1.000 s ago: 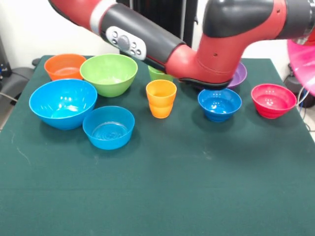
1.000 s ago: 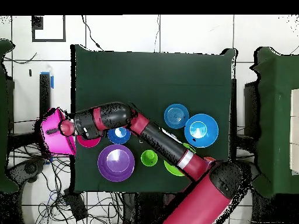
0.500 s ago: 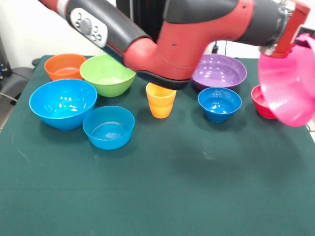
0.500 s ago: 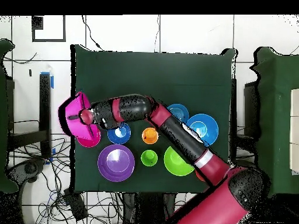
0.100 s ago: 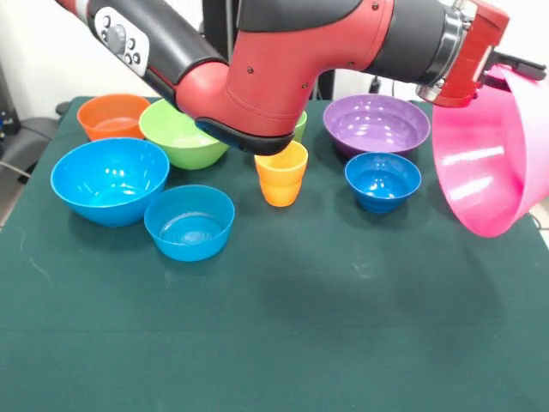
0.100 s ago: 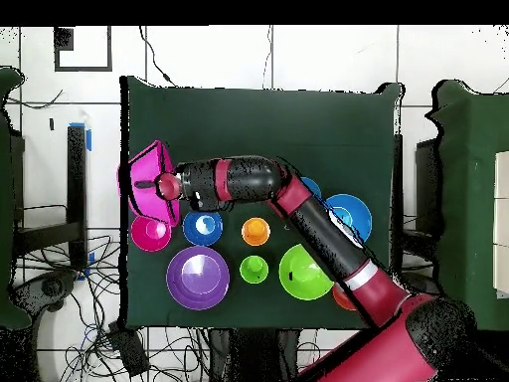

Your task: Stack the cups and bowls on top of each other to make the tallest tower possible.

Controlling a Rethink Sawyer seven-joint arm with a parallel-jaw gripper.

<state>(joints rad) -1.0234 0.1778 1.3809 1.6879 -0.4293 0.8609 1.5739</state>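
The arm reaches across the green counter (image 5: 283, 343) and carries the hot pink bowl (image 5: 485, 163) in the air, tipped on its side at the front view's 3 o'clock edge. The jaws of the gripper (image 6: 162, 184) pinch that bowl at its rim; overhead it hangs at about 9 o'clock, just above the small red bowl (image 6: 150, 232).

On the counter in the front view, the purple bowl (image 5: 377, 124) sits at 1 o'clock with a small blue bowl (image 5: 383, 180) just in front of it. The orange cup (image 5: 281, 174) stands near centre, and the light green cup (image 6: 254, 269) behind it is mostly hidden by the arm. At 10 o'clock are the orange bowl (image 5: 110, 116) and lime green bowl (image 5: 176, 133), with the large blue bowl (image 5: 110, 178) and a mid-sized blue bowl (image 5: 190, 221) nearer the camera
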